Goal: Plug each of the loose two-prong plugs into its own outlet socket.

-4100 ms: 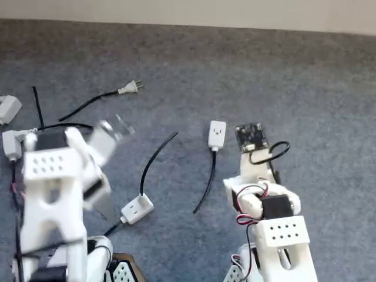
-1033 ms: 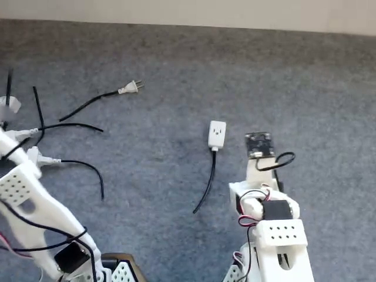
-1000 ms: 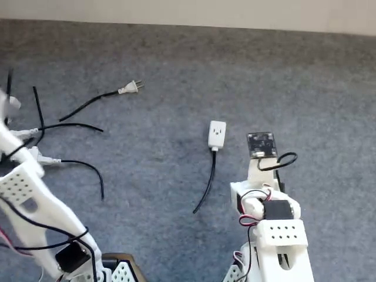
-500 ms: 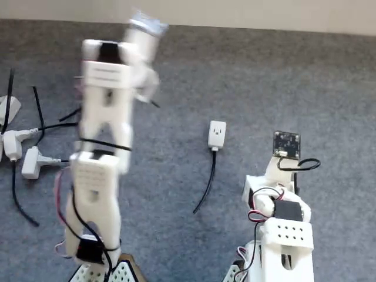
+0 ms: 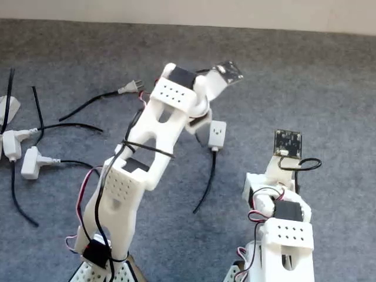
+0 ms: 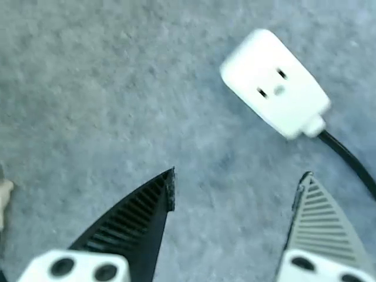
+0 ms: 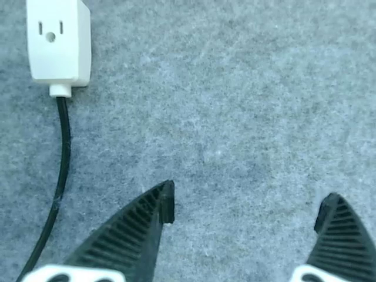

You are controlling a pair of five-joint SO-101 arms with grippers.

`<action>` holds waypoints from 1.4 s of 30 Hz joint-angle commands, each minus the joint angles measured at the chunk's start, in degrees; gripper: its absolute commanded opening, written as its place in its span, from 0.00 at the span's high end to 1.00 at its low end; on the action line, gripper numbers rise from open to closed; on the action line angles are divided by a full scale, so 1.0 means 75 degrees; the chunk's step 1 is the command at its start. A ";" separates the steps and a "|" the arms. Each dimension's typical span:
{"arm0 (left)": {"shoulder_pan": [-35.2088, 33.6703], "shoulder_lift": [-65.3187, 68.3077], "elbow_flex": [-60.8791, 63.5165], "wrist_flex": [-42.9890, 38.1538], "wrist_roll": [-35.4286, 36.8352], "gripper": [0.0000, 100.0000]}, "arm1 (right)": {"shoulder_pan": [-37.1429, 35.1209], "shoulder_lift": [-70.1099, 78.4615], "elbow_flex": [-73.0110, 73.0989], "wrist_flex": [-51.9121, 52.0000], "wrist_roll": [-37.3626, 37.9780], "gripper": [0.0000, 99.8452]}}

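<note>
A white outlet socket (image 5: 217,134) lies face up mid-carpet, its black cord (image 5: 207,182) trailing toward the near side. My left arm (image 5: 158,135) stretches across from the near left, and its wrist hangs just beside the socket. In the left wrist view the left gripper (image 6: 238,176) is open just short of the socket (image 6: 274,84), with nothing between its fingers. A loose two-prong plug (image 5: 130,88) lies farther back on the left. In the right wrist view the right gripper (image 7: 249,194) is open over bare carpet, the socket (image 7: 59,41) off to one side.
Several white plug and socket bodies (image 5: 29,162) with tangled black cords (image 5: 64,126) lie along the left edge. The right arm's base (image 5: 285,235) stands at the near right. Grey carpet (image 5: 329,88) stretches back to a pale wall.
The left arm swung from the far left edge up and across to the centre, ending beside the lone socket. The right arm shifted a little to the right.
</note>
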 commanded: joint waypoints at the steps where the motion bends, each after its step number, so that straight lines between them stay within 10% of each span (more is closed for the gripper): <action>1: 0.0240 -0.0451 0.0381 -0.1067 -0.0047 0.68 | -0.0158 -0.0135 -0.0170 -0.0135 -0.0059 0.63; 14: 0.1260 0.0193 0.0944 -0.2520 0.2555 0.68 | -0.0170 -0.0135 -0.0170 -0.0135 -0.0059 0.63; 29: 0.0076 0.0545 0.0932 -0.1114 0.2520 0.68 | -0.0170 -0.0135 -0.0170 -0.0135 -0.0047 0.63; 36: -0.0697 -0.0088 0.0920 -0.0621 0.1547 0.98 | -0.0182 -0.0135 -0.0170 -0.0147 -0.0047 0.63; 42: -0.1354 -0.1049 0.0111 0.0727 0.0621 1.00 | -0.0393 -0.0123 0.0147 -0.0545 -0.0023 0.63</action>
